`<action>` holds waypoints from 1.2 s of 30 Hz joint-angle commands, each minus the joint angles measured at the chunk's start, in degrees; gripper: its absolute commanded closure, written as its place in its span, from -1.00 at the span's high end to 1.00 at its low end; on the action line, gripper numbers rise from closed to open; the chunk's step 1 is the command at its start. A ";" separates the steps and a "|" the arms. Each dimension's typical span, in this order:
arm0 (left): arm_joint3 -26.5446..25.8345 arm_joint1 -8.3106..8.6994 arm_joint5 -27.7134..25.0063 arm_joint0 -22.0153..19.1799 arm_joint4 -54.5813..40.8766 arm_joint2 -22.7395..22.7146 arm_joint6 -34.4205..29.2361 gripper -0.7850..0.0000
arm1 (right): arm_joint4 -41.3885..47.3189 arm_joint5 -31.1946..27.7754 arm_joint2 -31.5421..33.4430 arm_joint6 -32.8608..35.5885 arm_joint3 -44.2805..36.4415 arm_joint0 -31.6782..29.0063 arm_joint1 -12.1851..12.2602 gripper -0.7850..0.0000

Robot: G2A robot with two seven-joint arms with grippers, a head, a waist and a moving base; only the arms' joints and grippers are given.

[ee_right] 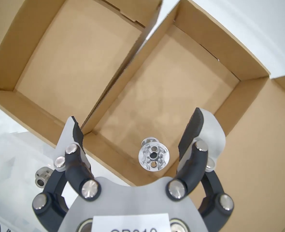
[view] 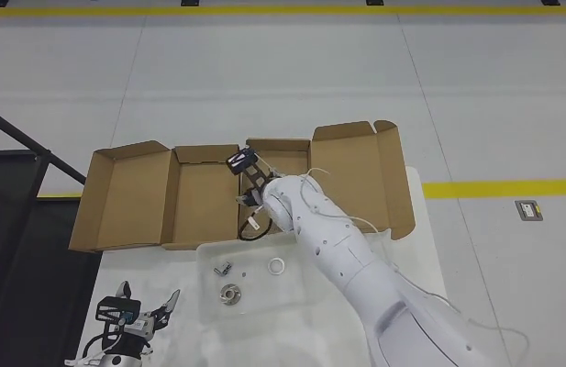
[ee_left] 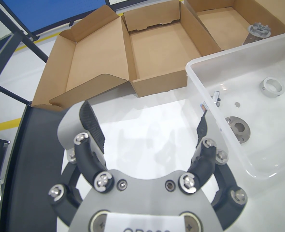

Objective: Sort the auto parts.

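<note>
The right gripper (ee_right: 135, 131) hangs with its jaws spread wide and nothing between them, near the centre of the top view. Directly under it a silver toothed metal hub (ee_right: 153, 156) stands on the floor of an open brown cardboard box (ee_right: 171, 85), close to the box wall nearest the robot and touching neither finger. A second open brown cardboard box (ee_left: 157, 49) sits wall to wall with the first, toward the left of the top view.

The left gripper (ee_left: 145, 111), also wide open and holding nothing, is in the lower left corner of the top view, over the white table (ee_left: 157, 97). Just beside it is a clear plastic bin (ee_left: 193, 68), at the lower middle of the top view. In the bin lie a silver metal ring (ee_left: 273, 86), a grey round metal flange (ee_left: 238, 127) and a small metal bolt piece (ee_left: 216, 97), all apart from one another.
</note>
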 commanded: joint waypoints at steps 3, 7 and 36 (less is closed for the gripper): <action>0.00 0.00 0.00 0.00 0.00 0.00 0.00 1.00 | -4.41 -0.92 0.97 3.87 -11.26 -4.16 2.86 1.00; 0.00 0.00 0.00 0.00 0.00 0.00 0.00 1.00 | -12.02 -0.44 4.45 12.83 -30.40 -13.03 7.53 1.00; 0.00 0.00 0.00 0.00 0.00 0.00 0.00 1.00 | -22.02 -3.02 4.49 42.69 -42.95 -26.65 10.17 -0.07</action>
